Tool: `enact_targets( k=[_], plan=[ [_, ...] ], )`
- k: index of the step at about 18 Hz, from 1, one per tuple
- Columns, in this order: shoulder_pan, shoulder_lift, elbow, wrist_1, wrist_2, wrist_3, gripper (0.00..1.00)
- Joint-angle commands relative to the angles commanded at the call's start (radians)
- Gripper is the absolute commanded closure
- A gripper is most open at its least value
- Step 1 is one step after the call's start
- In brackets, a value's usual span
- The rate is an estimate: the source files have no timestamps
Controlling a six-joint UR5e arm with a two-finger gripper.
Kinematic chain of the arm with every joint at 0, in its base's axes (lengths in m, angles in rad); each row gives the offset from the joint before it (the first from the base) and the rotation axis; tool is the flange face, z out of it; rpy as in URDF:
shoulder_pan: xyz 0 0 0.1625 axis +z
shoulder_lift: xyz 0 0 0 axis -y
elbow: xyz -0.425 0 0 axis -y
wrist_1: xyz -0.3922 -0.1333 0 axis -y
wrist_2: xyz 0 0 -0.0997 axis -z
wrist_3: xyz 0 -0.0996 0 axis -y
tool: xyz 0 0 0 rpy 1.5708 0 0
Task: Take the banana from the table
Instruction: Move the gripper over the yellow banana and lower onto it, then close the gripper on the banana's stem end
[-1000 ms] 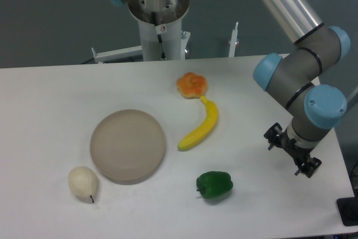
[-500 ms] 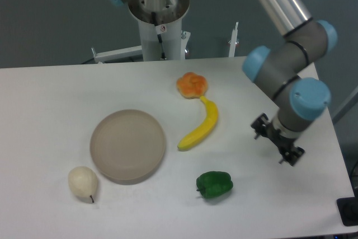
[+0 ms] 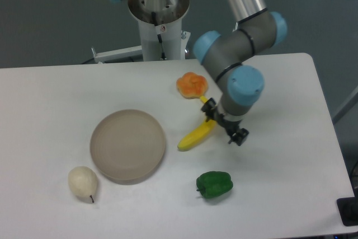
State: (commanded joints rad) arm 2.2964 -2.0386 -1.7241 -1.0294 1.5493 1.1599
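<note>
The yellow banana [image 3: 193, 137] lies on the white table [image 3: 50, 104], right of the tan plate. Only its lower half and its stem tip near the orange fruit show. My gripper [image 3: 225, 125] hangs over the banana's upper half, and the blue and grey wrist above it covers that part. From this top view both black gripper fingers show. The fingers are spread wide open and are not touching the banana.
A lumpy orange fruit [image 3: 192, 85] sits just beyond the banana's stem. A round tan plate [image 3: 127, 145] lies to the left, with a pale pear [image 3: 82, 182] at its lower left. A green pepper [image 3: 214, 184] rests near the front, below the banana.
The arm has swung left from the table's right side, and the gripper now stands over the banana's upper half. The banana and other objects have not moved.
</note>
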Motion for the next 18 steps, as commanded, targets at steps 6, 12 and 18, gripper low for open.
enact_targets(
  k=[6,12,18],
  plan=[
    [-0.035,-0.006,-0.055,0.037,-0.002,-0.080,0.00],
    [-0.038,-0.009,-0.058,0.048,-0.002,-0.092,0.74],
    [-0.029,0.015,-0.034,0.040,-0.002,-0.088,1.00]
  ],
)
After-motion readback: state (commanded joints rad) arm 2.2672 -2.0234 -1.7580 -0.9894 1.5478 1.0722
